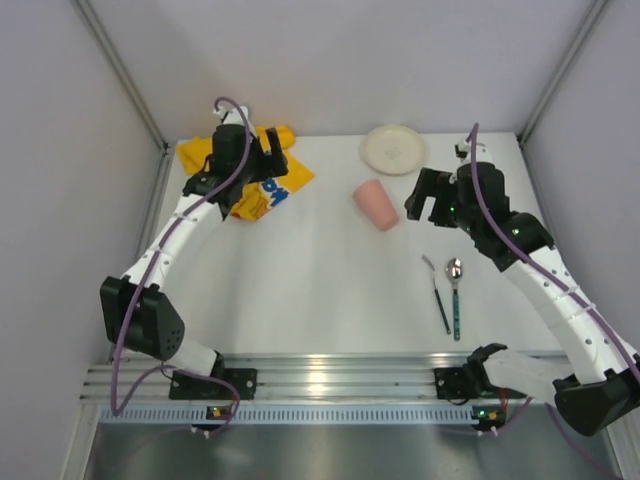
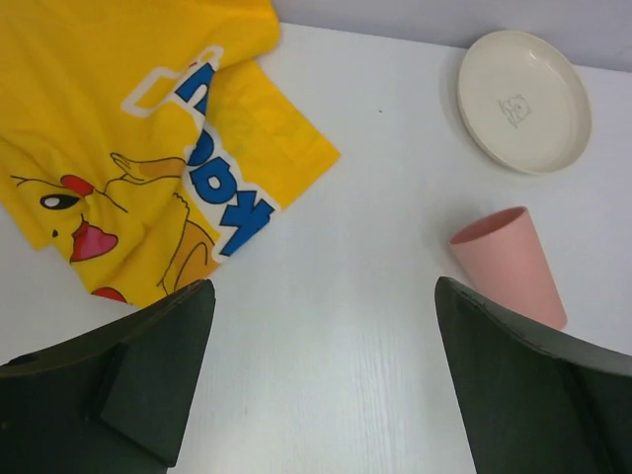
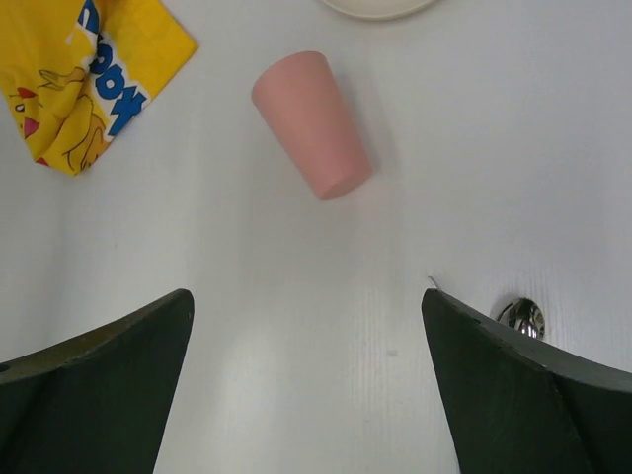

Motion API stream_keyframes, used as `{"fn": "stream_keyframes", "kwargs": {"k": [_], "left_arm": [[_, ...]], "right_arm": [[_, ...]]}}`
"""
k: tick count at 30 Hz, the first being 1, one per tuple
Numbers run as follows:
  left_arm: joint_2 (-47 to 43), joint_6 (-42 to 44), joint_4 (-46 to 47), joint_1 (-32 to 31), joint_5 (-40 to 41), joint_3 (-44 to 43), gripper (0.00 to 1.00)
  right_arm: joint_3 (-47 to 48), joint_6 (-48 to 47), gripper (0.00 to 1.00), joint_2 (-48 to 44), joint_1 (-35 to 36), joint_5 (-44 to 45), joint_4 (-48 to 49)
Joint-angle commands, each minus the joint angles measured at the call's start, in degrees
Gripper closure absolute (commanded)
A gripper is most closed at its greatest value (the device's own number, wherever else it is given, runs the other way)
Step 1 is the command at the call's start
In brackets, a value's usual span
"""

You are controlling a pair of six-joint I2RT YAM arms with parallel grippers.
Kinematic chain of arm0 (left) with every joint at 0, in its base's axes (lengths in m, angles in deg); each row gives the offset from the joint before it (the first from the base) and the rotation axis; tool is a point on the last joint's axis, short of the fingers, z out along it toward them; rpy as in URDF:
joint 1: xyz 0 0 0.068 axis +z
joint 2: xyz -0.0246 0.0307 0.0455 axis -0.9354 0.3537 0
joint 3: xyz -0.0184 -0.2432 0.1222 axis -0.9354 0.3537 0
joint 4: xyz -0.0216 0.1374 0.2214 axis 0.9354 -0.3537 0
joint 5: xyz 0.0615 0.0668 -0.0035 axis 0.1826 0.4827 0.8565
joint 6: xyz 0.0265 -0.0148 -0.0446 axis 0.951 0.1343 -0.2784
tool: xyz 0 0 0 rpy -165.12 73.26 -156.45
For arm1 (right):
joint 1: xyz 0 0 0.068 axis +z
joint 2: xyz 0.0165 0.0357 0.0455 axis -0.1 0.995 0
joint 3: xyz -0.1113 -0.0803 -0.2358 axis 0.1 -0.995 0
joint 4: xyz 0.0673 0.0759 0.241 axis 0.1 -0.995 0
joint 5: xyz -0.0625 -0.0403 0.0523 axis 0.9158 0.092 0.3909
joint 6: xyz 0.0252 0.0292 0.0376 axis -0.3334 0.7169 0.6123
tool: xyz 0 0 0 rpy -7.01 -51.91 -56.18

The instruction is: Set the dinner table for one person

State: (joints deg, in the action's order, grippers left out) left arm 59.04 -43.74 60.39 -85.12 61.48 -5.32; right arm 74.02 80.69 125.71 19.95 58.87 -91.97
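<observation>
hovering over the far left corner, the left pincer (image 2: 321, 296) is spread wide and holds nothing. Under it lies the crumpled yellow cloth mat (image 1: 268, 190), likely the first thing to be laid. the right pincer (image 3: 306, 301) is spread and empty too, hanging over bare surface between the pink cup (image 1: 375, 204) and the cutlery, so either is an easy reach.

the worktop (image 1: 320, 280) lies flat and face up, filling the space between the side walls. its ribbed rail (image 1: 330, 385) runs along the near edge by the arm bases. its long axis seems to run left to right, parallel to that rail, though the slanted view makes this a judgement.

nothing looks set yet. the cup lies on its side, mouth toward the far left. the cream plate (image 1: 393, 148) sits at the far edge. the spoon (image 1: 455, 295) and fork (image 1: 438, 300) lie side by side on the right, handles toward the rail.
</observation>
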Motion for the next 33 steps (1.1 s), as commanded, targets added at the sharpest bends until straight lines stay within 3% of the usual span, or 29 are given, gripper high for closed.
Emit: {"fn": "stream_keyframes", "kwargs": {"k": [1,2,3,4,5,6,8,9,12,19,23,28,31,33], "left_arm": [[-5.7,-0.9,-6.3,-5.6,15.8,-4.1,0.02],[-7.2,-6.4,-4.1,-5.4,17.8,-0.7,0.01],[-10.5,-9.0,-0.9,-5.0,19.7,10.2,0.01],[-11.5,-10.7,3.2,-3.4,17.1,15.0,0.01],[-11.6,-13.1,7.6,-0.6,-1.2,18.1,0.01],[-8.9,-15.3,5.0,3.2,-7.2,17.8,0.01],[-5.2,-15.4,-5.2,3.0,-11.5,13.1,0.01],[-3.4,-14.3,-10.8,0.7,-7.8,11.1,0.01],[-4.9,-12.5,-9.0,-1.8,-2.8,14.5,0.01],[1.3,-13.9,-7.6,-2.8,-11.9,11.9,0.05],[4.2,-11.8,-7.2,-3.4,-15.2,10.3,0.06],[8.7,-10.7,-8.2,-3.3,-7.2,5.6,0.05],[13.0,-9.6,-10.1,-2.7,2.4,-0.6,0.05],[16.7,-9.4,-12.1,-2.2,6.6,-6.0,0.06]], "right_arm": [[1.7,1.0,0.00,-0.5,-0.2,-2.1,-1.5],[1.3,0.7,0.00,-0.8,-0.2,-2.3,-0.9],[0.5,0.4,0.00,-0.8,-0.1,-2.7,-0.4],[0.5,-0.2,0.00,-0.6,-0.2,-3.1,0.3],[0.8,-0.5,0.00,-0.1,-0.1,-4.4,0.6],[2.5,-1.0,0.00,0.7,-0.2,-5.4,0.8],[5.0,-2.4,0.00,4.2,-0.2,-9.1,0.8],[7.9,-2.7,0.00,5.9,-0.2,-10.2,0.8],[17.2,-2.9,0.00,15.6,-0.1,-13.5,-2.6],[44.5,-4.7,0.00,45.6,0.1,-14.5,-17.2],[60.1,-2.8,0.00,57.4,1.2,-16.2,-21.7],[63.4,-1.8,0.00,63.2,4.4,-17.4,-20.9],[59.2,-2.7,0.00,62.4,7.7,-21.1,-18.2],[51.1,-1.4,0.00,60.7,9.7,-26.5,-12.1]]}}
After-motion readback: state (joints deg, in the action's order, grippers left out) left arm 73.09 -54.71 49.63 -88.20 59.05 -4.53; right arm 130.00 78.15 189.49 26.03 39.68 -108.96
